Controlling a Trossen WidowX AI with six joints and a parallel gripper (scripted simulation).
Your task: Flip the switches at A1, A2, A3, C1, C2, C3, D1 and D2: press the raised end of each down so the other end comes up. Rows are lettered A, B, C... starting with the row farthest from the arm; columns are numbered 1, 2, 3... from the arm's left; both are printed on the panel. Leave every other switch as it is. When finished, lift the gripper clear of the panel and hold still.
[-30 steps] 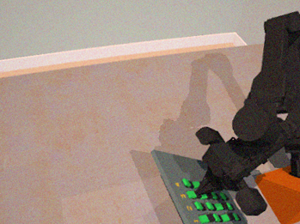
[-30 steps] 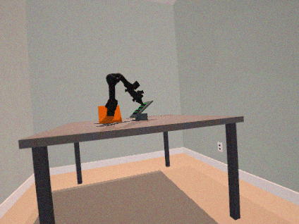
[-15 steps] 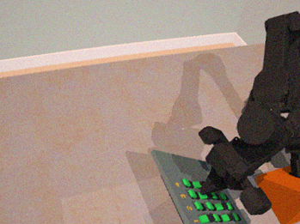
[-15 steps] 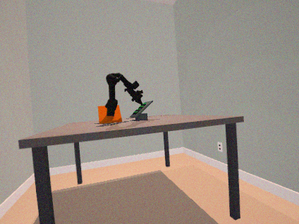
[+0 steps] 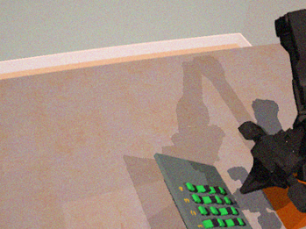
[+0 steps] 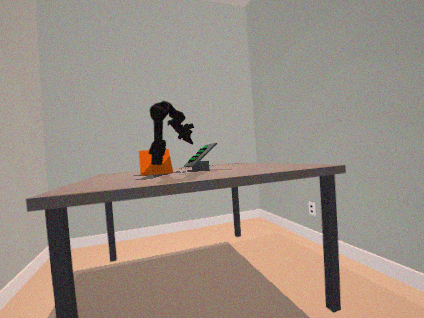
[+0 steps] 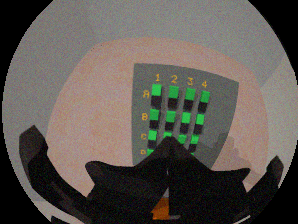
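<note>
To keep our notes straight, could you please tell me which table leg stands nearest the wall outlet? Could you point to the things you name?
The front right leg (image 6: pixel 330 245) in the exterior view; no other leg stands so close to the outlet (image 6: pixel 312 208).

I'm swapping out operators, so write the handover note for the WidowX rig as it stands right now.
Gripper: shut, nothing held, raised off the panel on the arm's side.
Switch panel: tilted on the table, in front of the orange block.
Done: can't confirm; starting positions aren't shown.
Left: unclear. In the wrist view the gripper covers much of row D. Check each listed switch before pressing; leave the others.
</note>
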